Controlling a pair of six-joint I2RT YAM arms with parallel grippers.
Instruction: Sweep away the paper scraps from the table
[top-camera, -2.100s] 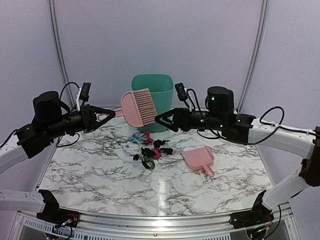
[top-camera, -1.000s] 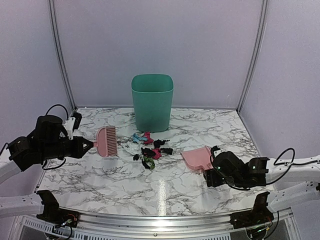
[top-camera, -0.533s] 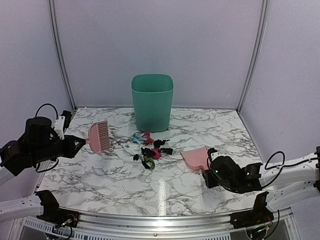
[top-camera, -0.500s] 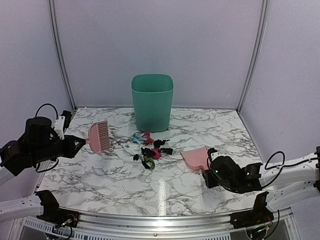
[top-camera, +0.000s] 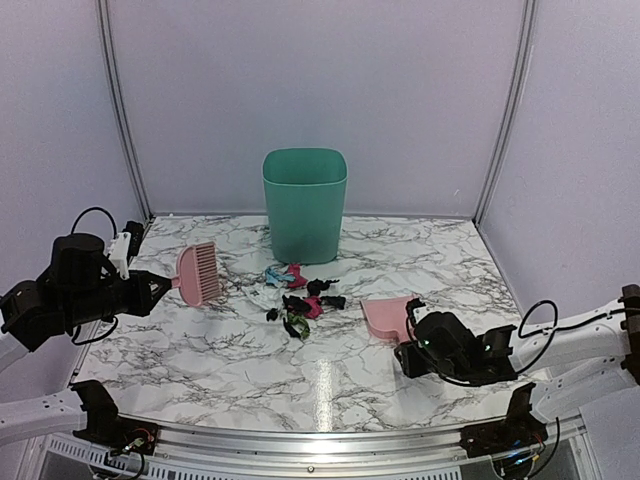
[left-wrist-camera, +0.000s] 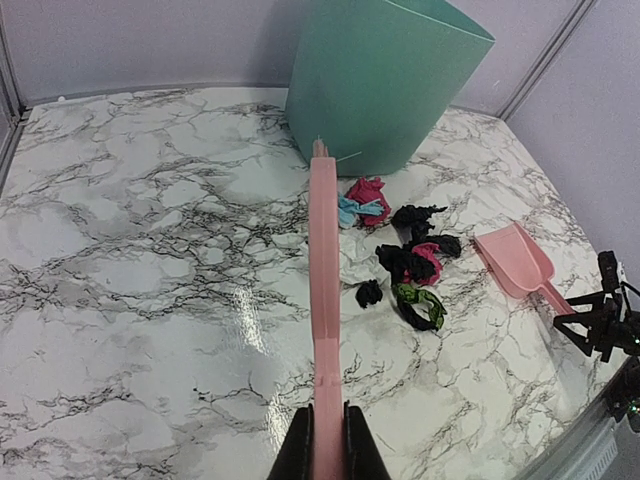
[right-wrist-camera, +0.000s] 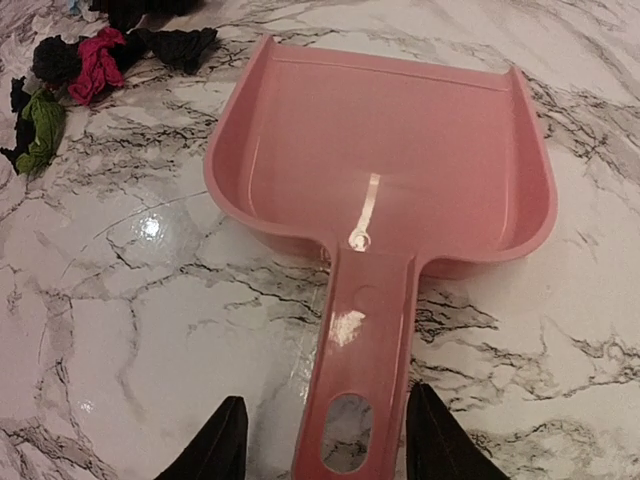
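Observation:
The paper scraps (top-camera: 300, 295), black, magenta, green and light blue, lie in a loose heap on the marble table (top-camera: 200, 350) in front of the bin; they also show in the left wrist view (left-wrist-camera: 405, 265) and at the right wrist view's top left (right-wrist-camera: 70, 70). My left gripper (top-camera: 160, 288) is shut on the handle of the pink brush (top-camera: 198, 273), held above the table to the left of the scraps; its handle runs up the left wrist view (left-wrist-camera: 324, 300). My right gripper (right-wrist-camera: 325, 440) is open, its fingers either side of the pink dustpan's handle (right-wrist-camera: 360, 380). The dustpan (top-camera: 385, 315) rests flat, right of the scraps.
A green bin (top-camera: 304, 203) stands upright behind the scraps. Bare marble lies in front of the heap towards the metal front edge (top-camera: 320, 440). Purple walls enclose the back and sides.
My right gripper has come down from high above the table to the dustpan's handle. My left arm, which had pulled the brush back to the left earlier, now holds still.

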